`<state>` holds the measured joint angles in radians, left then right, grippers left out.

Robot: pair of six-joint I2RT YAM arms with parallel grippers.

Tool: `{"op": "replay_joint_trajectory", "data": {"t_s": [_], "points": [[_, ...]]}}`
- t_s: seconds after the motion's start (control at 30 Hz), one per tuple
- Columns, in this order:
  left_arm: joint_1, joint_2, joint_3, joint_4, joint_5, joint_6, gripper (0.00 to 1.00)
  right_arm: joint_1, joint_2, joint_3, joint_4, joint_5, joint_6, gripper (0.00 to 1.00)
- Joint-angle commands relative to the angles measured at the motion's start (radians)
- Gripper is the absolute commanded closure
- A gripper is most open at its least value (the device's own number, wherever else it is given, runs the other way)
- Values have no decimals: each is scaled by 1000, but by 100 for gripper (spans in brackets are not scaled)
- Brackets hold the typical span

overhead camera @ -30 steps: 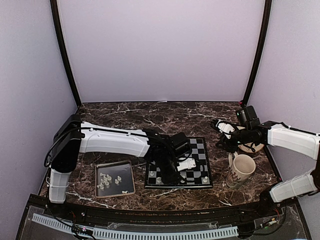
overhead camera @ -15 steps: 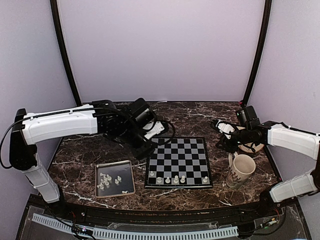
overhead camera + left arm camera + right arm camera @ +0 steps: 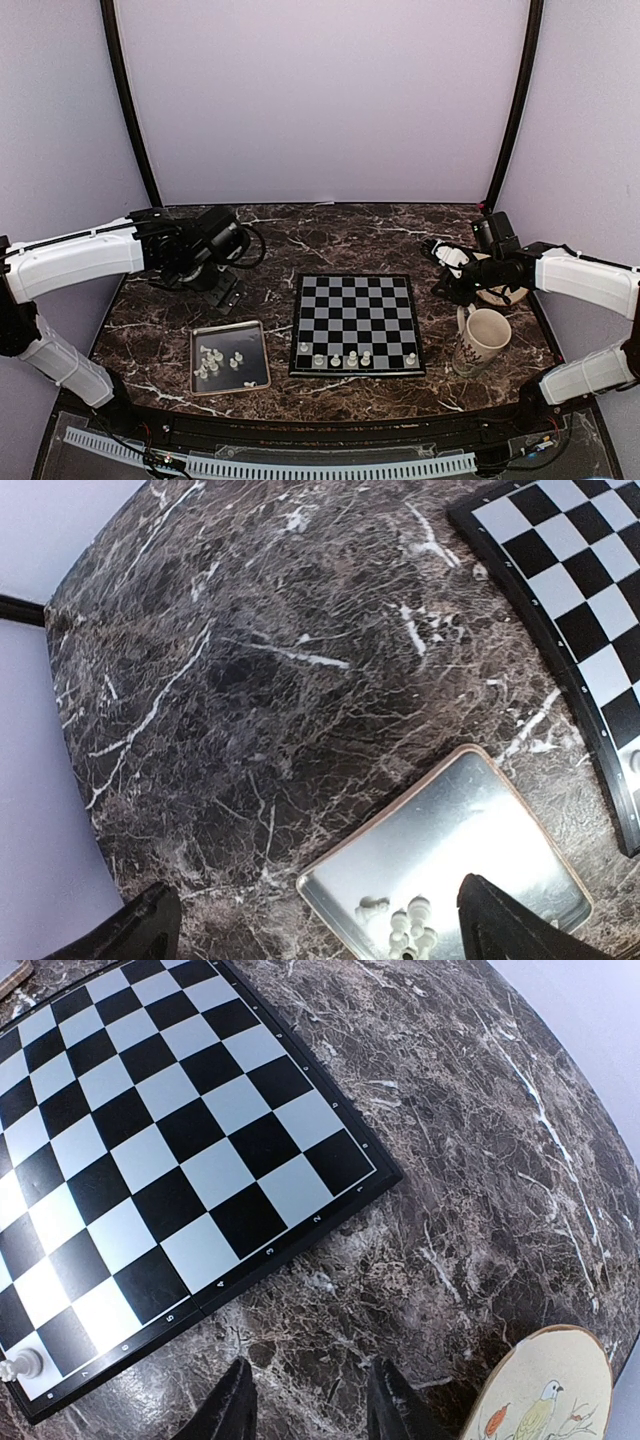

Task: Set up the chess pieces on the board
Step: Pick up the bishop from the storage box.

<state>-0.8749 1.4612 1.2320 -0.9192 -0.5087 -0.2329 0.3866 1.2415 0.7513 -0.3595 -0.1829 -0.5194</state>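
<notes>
Top external view shows me a handful of chess pieces (image 3: 335,358) standing along the near edge of the board (image 3: 355,300), with more in the tray (image 3: 262,352) just left of the board. My left gripper (image 3: 318,912) hangs left of the board, jaws wide and empty. My right gripper (image 3: 312,1378), right of the board, is partly open and holds nothing.

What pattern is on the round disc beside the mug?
Disc: bird on cream, clearest in right wrist view.

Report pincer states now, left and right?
Left pincer: open wide, holding nothing.
Right pincer: partly open, holding nothing.
</notes>
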Motion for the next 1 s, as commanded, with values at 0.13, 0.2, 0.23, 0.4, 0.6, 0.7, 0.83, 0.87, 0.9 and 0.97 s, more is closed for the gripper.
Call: {"op": "replay_joint_trajectory", "data": {"t_s": [0.13, 0.2, 0.23, 0.4, 0.6, 0.7, 0.83, 0.87, 0.9, 0.97], "points": [[192, -186, -143, 122, -76, -182, 1, -6, -13, -1, 5, -10, -5, 61], [222, -134, -114, 60, -25, -170, 1, -6, -13, 0, 5, -9, -8, 61], [226, -111, -107, 67, 30, -91, 2, -6, -12, -1, 5, -7, -9, 61], [292, -69, -146, 58, 348, -59, 47, -6, -12, -2, 1, -9, -13, 61], [295, -85, -225, -25, 533, -129, 65, -7, -11, -3, 1, -12, -19, 61], [295, -101, -280, -11, 629, -143, 65, -6, -6, 1, 2, -15, -19, 61], [294, -90, -331, 7, 654, -163, 67, -6, 8, 6, -9, -25, -23, 61], [294, -83, -336, 8, 651, -165, 67, -6, 9, 9, -10, -27, -23, 61], [292, -76, -338, 14, 651, -164, 67, -6, 8, 9, -11, -29, -22, 61], [289, -67, -341, 34, 666, -160, 68, -5, 3, 6, -12, -28, -23, 61]]}}
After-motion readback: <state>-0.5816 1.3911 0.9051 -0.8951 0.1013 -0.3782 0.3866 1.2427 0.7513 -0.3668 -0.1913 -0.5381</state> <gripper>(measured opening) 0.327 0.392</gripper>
